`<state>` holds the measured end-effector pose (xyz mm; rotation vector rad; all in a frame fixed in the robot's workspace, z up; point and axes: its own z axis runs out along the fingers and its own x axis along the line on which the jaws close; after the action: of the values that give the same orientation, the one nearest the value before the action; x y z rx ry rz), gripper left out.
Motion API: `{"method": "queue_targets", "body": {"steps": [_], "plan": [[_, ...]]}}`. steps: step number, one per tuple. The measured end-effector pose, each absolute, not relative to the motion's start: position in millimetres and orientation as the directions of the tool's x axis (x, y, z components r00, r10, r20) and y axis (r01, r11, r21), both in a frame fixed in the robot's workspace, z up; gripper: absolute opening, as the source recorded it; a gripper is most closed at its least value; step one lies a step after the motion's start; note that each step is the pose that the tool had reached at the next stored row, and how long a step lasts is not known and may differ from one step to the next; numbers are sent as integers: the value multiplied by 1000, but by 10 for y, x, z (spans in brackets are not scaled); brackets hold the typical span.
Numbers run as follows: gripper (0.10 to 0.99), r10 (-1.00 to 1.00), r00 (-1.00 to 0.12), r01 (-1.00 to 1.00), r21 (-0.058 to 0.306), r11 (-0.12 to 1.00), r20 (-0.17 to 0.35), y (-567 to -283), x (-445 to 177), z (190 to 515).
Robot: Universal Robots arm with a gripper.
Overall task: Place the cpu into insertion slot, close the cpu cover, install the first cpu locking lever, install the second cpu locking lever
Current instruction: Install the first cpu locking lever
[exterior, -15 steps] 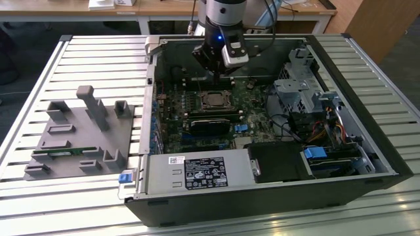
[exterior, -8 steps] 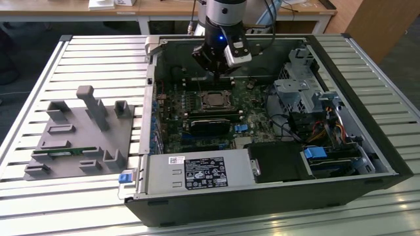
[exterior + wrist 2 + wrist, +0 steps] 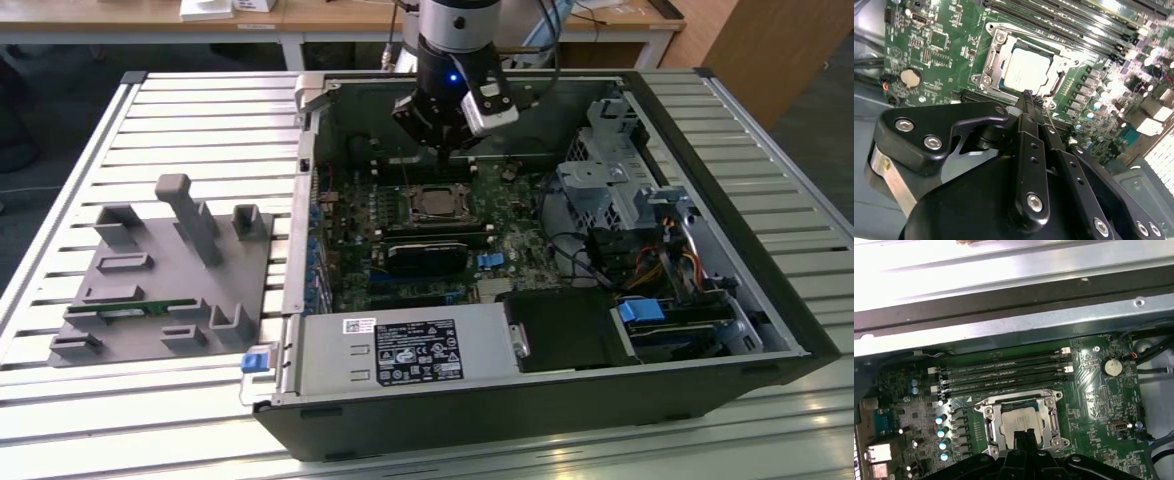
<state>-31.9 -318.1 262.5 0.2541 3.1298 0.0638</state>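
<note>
Grey slatted metal table (image 3: 200,130) carried, at the exterior view's left, a grey fixture block (image 3: 174,285) w/ a small green board strip (image 3: 127,308) in one of its slots. Next came the open black PC case (image 3: 534,410), its labelled power supply (image 3: 400,352) along the near edge. Over the green motherboard (image 3: 534,260) hung the gripper (image 3: 451,165), fingers pressed together on nothing, tips just above the edge of the insertion slot (image 3: 411,200). The cpu (image 3: 437,203) sat inside that slot. In both wrist views the gripper (image 3: 1028,95) (image 3: 1024,434) was poised at the chip's (image 3: 1026,70) (image 3: 1021,420) edge, and the cpu cover (image 3: 993,425) lay flat round it, silvery frame w/ the chip showing thru its window. RAM slots (image 3: 1004,372) ran beside the socket; a coin battery (image 3: 1112,366) sat apart from it. Drive cage (image 3: 607,190) filled the case's side at the exterior view's right.
</note>
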Motion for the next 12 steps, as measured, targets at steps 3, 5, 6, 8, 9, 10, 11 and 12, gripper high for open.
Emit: {"method": "queue_targets", "body": {"steps": [3,5,6,8,9,10,11,12], "plan": [[122,106,-994,106,40,994,2,-3182,-319,2624],[122,70,-998,70,41,997,2,-3182,-319,2622],[122,52,-999,52,41,998,2,-3182,-319,2621],[122,19,-1000,19,41,999,2,-3182,-319,2619],[122,6,-1000,6,40,999,1,-3182,-319,2619],[122,-4,-1000,-4,41,999,0,-3182,-319,2618],[122,-11,-1000,-11,41,999,-1,-3182,-319,2617],[122,-17,-1000,-17,41,999,-3,-3183,-319,2617]]}}
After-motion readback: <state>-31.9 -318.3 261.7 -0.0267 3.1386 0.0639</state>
